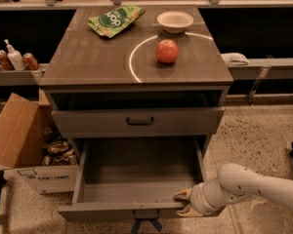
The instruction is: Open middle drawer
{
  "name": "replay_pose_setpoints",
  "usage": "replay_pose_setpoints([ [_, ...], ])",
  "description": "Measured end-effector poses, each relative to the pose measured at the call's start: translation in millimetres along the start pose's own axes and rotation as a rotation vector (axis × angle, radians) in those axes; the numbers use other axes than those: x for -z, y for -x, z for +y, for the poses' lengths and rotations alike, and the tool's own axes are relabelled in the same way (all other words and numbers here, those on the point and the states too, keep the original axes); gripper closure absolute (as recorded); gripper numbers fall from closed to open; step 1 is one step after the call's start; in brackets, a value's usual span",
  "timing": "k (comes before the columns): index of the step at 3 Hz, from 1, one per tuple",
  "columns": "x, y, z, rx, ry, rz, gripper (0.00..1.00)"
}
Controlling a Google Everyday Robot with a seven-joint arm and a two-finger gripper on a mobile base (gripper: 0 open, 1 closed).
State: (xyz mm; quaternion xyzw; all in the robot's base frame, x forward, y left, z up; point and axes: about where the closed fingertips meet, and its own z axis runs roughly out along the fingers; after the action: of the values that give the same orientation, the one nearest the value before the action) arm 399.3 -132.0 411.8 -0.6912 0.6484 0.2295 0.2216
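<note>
The middle drawer (136,167) is pulled far out of the grey-brown cabinet, and its deep grey box is empty. Its front panel (112,211) is at the bottom of the view, with the dark handle (145,214) at its centre. My gripper (184,203) is at the right part of that front panel. One finger (181,194) is inside the drawer and the other is outside, and it is opening around the panel's top edge. My white arm (254,184) reaches in from the lower right.
The drawer above (136,122) stands slightly out. On the cabinet top (88,57) lie a green chip bag (115,19), a white bowl (175,21) and a red apple (167,51). A cardboard box (24,140) stands on the floor to the left. Cans and a bottle (14,60) are on the left shelf.
</note>
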Motion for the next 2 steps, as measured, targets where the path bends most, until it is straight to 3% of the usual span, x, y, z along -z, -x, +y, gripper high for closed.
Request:
replay_pose_setpoints([
  [2,4.4,1.6,-4.9,0.022,0.025,-0.008,0.06],
])
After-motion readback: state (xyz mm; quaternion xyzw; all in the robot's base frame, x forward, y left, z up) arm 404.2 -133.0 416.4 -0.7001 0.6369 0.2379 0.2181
